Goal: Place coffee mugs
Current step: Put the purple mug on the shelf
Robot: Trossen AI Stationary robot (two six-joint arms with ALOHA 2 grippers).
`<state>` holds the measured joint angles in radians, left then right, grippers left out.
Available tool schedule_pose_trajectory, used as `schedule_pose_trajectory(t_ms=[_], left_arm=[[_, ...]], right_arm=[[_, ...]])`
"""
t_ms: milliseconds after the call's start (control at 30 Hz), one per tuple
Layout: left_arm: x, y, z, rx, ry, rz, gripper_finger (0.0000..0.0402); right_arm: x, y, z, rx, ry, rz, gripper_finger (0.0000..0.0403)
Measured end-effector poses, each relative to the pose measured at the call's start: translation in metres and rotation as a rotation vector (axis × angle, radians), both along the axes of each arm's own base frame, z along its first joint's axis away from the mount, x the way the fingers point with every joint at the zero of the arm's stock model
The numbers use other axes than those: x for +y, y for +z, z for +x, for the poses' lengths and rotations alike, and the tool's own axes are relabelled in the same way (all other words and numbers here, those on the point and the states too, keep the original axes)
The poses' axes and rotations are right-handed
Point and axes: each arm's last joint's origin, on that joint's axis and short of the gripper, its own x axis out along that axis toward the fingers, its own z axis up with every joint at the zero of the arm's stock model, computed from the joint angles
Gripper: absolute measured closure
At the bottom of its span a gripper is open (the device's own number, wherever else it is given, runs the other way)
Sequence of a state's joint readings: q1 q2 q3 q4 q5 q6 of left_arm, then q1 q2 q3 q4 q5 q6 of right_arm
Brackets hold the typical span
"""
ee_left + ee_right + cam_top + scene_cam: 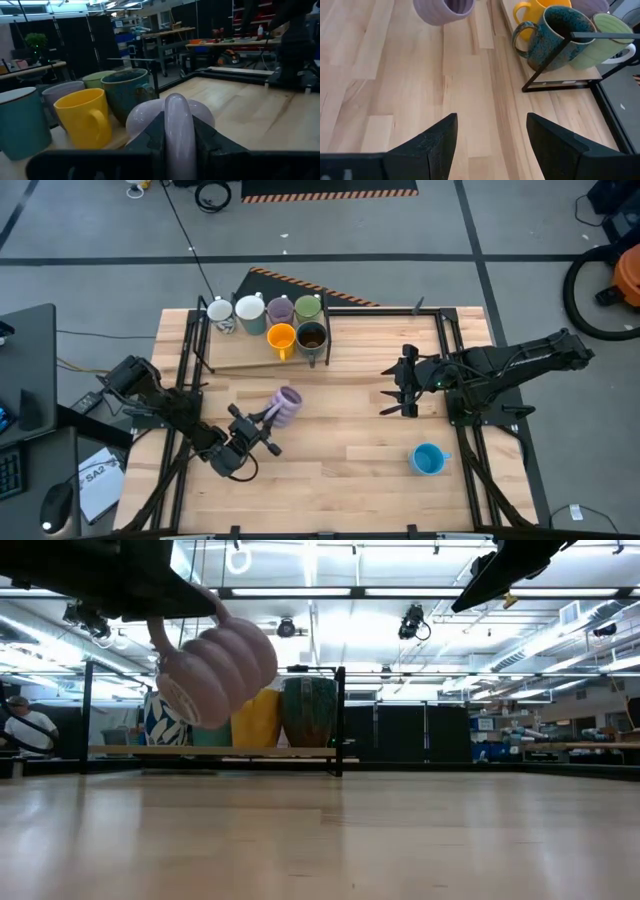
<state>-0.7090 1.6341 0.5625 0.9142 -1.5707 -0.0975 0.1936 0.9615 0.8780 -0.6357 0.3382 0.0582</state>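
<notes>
wooden table [350, 450]: left gripper [268, 416] clamps the lilac mug [286, 406] by its handle; keep it steady for the right gripper, clearing the orange mug [281, 338].

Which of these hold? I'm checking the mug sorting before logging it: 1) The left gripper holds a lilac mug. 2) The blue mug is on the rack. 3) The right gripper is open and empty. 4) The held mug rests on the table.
1) True: the left gripper is shut on the lilac mug by its handle.
2) False: the blue mug stands alone on the table, near the right arm.
3) True: the right gripper is open and empty.
4) False: the low view shows it lifted clear.
</notes>
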Motion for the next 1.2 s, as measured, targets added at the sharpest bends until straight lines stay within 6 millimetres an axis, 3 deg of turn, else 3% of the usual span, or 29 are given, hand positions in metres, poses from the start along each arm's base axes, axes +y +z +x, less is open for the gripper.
schedule_pose_trajectory(t_ms=[100, 300, 500, 633, 800, 1200], left_arm=[[0.000, 0.000, 0.000, -0.002, -0.011, -0.004, 0.0354], [0.003, 0.000, 0.003, -0.017, -0.009, -0.020, 0.0354], [0.021, -0.001, 0.019, -0.023, -0.070, -0.059, 0.0354], [0.036, -0.008, 0.034, -0.011, -0.177, -0.104, 0.0354], [0.051, -0.009, 0.046, -0.020, -0.227, -0.105, 0.0354], [0.081, -0.007, 0.067, -0.055, -0.455, -0.080, 0.0354]], right_arm=[[0.003, -0.005, 0.006, -0.054, 0.037, 0.072, 0.0159], [0.006, -0.039, 0.036, -0.190, 0.138, 0.209, 0.0159], [0.007, -0.070, 0.070, -0.163, 0.182, 0.169, 0.0159], [0.005, -0.078, 0.088, -0.117, 0.244, 0.128, 0.0158], [-0.001, -0.081, 0.097, -0.091, 0.284, 0.140, 0.0158], [-0.016, -0.082, 0.100, -0.098, 0.320, 0.077, 0.0142]])
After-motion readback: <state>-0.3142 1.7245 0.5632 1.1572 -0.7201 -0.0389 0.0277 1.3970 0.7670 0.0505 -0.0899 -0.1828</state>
